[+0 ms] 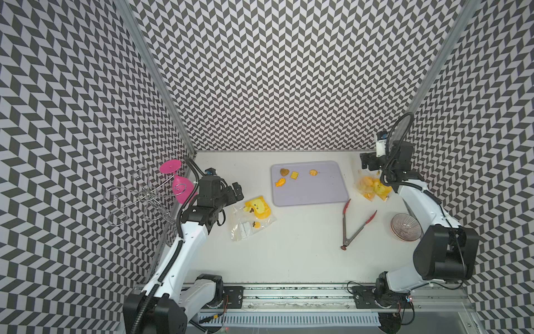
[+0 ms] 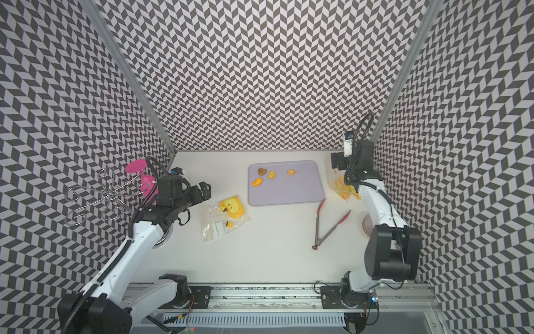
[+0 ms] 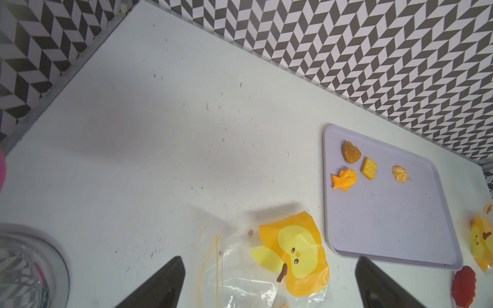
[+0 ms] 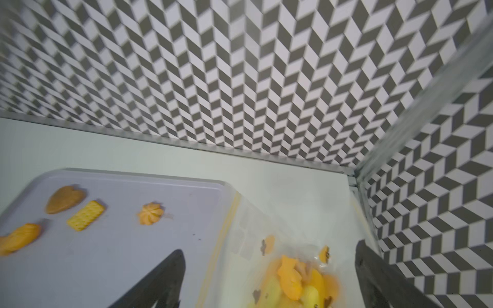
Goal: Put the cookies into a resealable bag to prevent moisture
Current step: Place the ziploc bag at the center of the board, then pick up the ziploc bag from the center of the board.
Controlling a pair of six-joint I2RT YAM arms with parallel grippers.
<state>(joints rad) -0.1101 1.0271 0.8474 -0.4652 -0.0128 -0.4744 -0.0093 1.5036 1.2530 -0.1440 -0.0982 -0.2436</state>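
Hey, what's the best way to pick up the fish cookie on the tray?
Probably from straight above, pinching the fish cookie across its body, ahead of the tail. It lies flat on the tray, leaving only its thin edges to grip.

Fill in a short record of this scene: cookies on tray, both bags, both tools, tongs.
On tray: heart cookie, square cookie, swirl cookie, fish cookie
Filled bag: right of tray, cookies inside
Flat bag: left of tray
Left tool: open, near flat bag
Right tool: open, near filled bag
Tongs: on table, untouched
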